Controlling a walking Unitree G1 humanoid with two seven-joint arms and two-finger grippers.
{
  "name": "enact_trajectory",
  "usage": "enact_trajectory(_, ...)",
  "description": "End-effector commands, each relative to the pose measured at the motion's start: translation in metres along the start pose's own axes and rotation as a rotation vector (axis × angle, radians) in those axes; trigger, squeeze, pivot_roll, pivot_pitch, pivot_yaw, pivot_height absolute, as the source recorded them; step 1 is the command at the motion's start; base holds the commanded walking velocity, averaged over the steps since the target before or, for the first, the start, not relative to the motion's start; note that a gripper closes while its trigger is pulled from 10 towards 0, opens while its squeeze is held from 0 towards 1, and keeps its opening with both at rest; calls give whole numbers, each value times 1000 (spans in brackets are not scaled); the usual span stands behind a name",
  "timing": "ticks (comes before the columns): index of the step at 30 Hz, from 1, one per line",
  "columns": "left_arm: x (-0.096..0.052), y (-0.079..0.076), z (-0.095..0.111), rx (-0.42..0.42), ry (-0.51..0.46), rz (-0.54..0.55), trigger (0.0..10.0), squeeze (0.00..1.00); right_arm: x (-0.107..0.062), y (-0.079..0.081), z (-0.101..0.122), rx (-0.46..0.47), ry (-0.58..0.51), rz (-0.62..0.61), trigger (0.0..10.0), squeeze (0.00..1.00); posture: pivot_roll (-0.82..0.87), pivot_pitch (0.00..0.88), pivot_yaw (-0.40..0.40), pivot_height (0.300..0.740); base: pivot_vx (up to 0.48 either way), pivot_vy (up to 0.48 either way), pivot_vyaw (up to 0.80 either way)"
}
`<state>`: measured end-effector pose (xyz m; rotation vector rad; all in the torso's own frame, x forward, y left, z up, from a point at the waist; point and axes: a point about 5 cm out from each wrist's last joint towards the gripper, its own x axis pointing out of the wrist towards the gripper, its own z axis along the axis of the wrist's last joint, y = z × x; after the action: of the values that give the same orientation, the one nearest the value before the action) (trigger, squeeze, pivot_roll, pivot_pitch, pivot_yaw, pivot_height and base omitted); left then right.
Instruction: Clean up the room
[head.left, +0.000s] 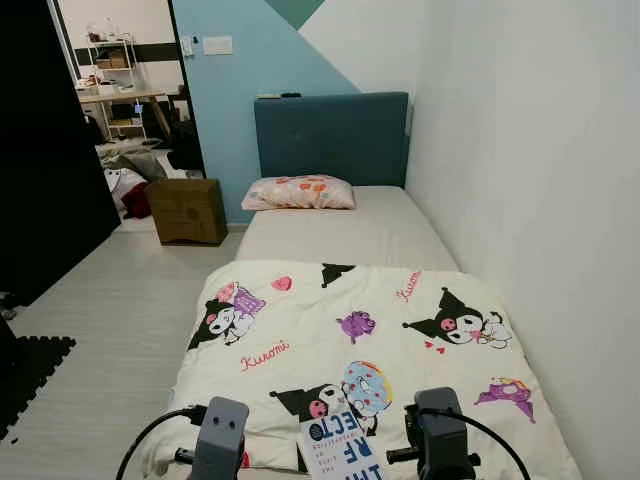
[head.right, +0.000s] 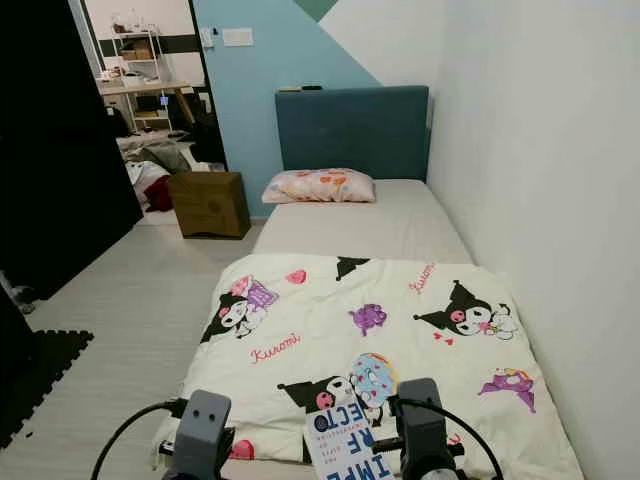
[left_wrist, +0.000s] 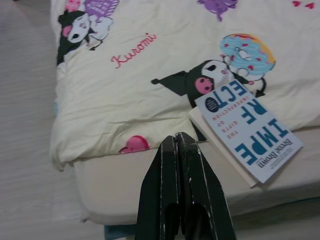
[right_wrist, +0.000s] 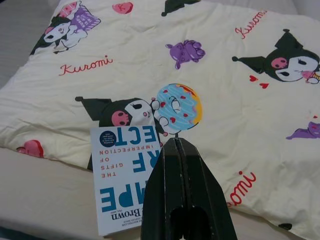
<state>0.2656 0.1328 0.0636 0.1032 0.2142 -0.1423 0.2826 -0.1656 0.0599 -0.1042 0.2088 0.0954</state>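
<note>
Left wrist view looks down the left gripper (left_wrist: 179, 137), whose two black fingers are pressed together with nothing between them. It hangs over the near edge of the bed (head.left: 400, 225), just past the hem of the blanket (head.left: 380, 345). The right gripper (right_wrist: 177, 142) has its fingers pressed together too, and they hold nothing. It hangs over the blanket, right beside the book (right_wrist: 122, 175).

The book lies flat at the foot of the bed, between the two grippers — half on the blanket, half on the bare mattress. Its cover is white with big blue letters. The blanket is cream with cartoon pictures: a blue donut (right_wrist: 177, 107) just past the book, black-hatted characters, purple shapes, and the word "Kuromi" in red. It covers the near half of the bed and looks a bit rumpled at the near corner.

Farther up, the mattress is bare and pale. A pillow (head.left: 300, 192) with orange and pink spots lies at the head, against a dark teal headboard (head.left: 332, 135). The bed runs along a white wall on the right.

On the left the floor (head.left: 110, 320) is pale wood. A black mat (head.left: 30, 375) lies at the near left. A brown box (head.left: 187, 210) sits on the floor near the head of the bed — beside an open doorway. Past the doorway another room shows clothes piled on the floor and a shelf (head.left: 112, 60).
</note>
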Motion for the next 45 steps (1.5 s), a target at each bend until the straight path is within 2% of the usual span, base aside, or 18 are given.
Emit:
enact_trajectory(1, -1, 1, -3, -5, 14, -16, 10000, 0, 0, 3, -6, 11, 35, 12, 10000, 0, -108, 111, 36, 740, 0, 0, 0)
enact_trajectory(5, -1, -1, -3, -19, 11, -38, 10000, 0, 0, 3, -6, 1, 40, 13, 10000, 0, -108, 111, 36, 740, 0, 0, 0)
enact_trajectory(23, -2, -3, 0, -14, -1, -64, 10000, 0, -1, 2, -8, 8, 50, 0, 10000, 0, -108, 113, 45, 740, 369, 0, 0)
enact_trajectory(45, -2, -5, 1, 8, -22, -75, 10000, 0, 0, 1, -8, 15, 47, -10, 10000, 0, -106, 102, 49, 740, 0, 0, 0)
